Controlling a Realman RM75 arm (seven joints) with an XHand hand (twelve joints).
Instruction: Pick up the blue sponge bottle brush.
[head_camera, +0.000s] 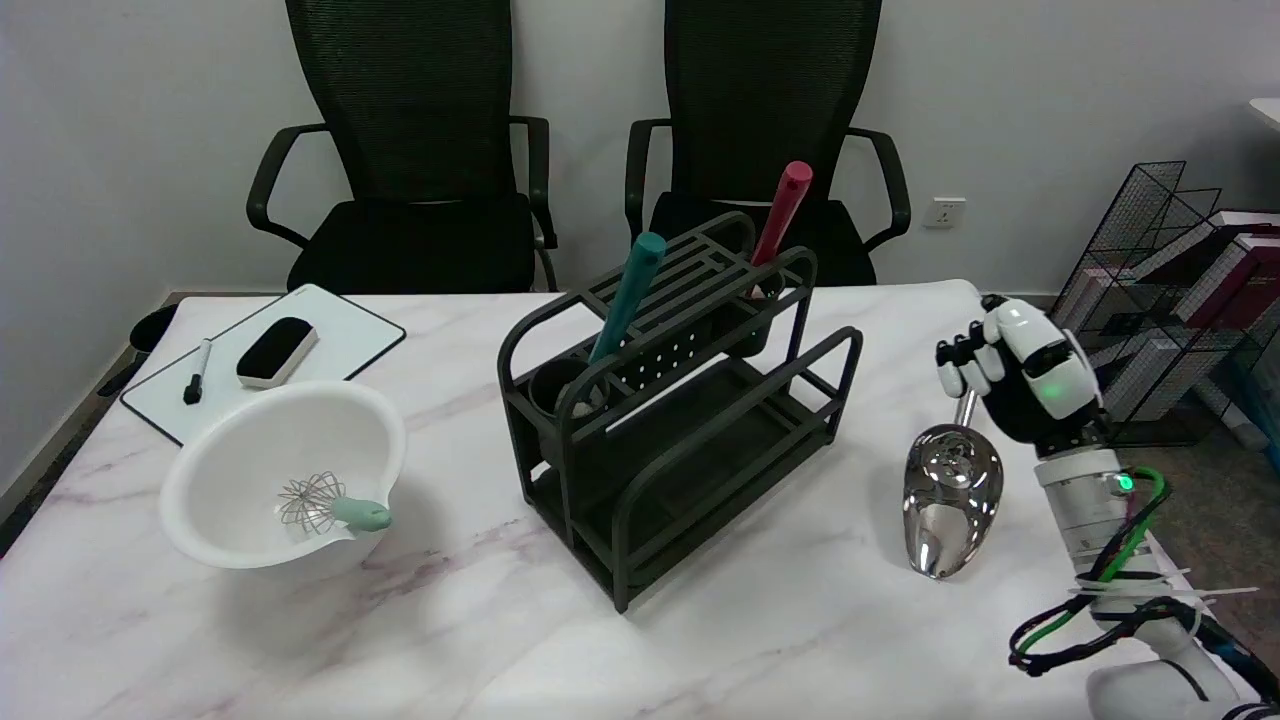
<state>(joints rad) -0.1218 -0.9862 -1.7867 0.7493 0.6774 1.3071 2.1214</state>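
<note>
The blue sponge bottle brush (628, 296) shows as a teal handle leaning up and to the right out of a round cup at the left end of the black wire rack (668, 400); its sponge head is hidden in the cup. A red-handled tool (782, 212) stands in the cup at the rack's far right end. My right hand (1020, 368) hangs above the table's right side, far to the right of the rack, with its back to the camera. Its fingers are bent downward and slightly apart, and I see nothing in them.
A shiny metal scoop (950, 496) lies just below my right hand, its handle end hidden behind the fingers. A white bowl (262, 440) holding a whisk (322, 503) sits front left. A whiteboard (340, 335) with an eraser (277, 351) and a marker (197, 371) lies behind it.
</note>
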